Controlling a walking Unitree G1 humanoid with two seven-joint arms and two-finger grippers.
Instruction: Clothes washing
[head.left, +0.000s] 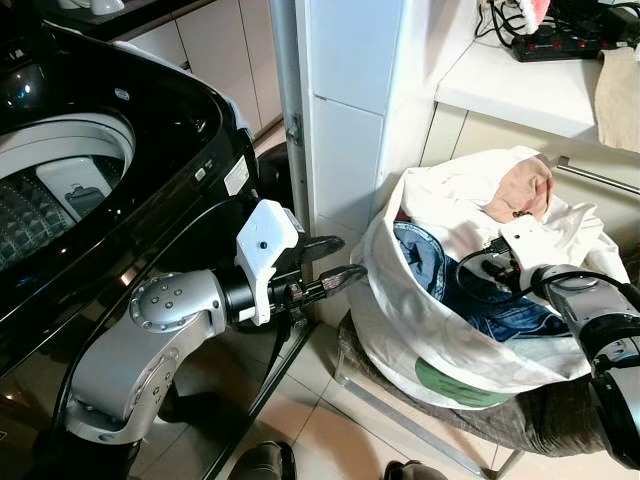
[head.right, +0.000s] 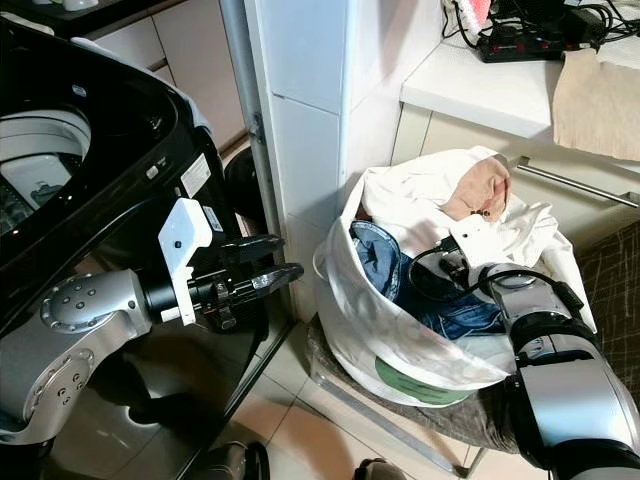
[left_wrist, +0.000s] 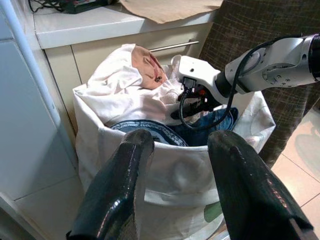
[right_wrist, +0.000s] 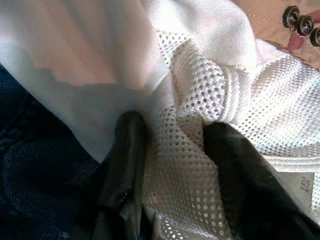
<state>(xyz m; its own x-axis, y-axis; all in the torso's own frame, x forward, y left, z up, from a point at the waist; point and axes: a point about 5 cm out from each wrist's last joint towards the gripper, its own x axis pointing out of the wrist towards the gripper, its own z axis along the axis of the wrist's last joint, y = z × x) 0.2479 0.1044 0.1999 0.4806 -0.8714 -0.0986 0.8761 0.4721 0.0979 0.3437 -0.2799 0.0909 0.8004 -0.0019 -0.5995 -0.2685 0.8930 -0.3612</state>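
Right claw (right_wrist: 172, 180) – open around white mesh cloth (right_wrist: 200, 100) in laundry bag (head.left: 400, 330) | left claw (head.right: 262, 262) – wide, empty | risk: neighbouring garments drag out.

Bright, even indoor light; glare streaks the glossy black washing machine (head.left: 150, 130); soft shadows pool on the floor tiles (head.left: 300, 420); wrist views blur at close fingers (left_wrist: 120, 190).
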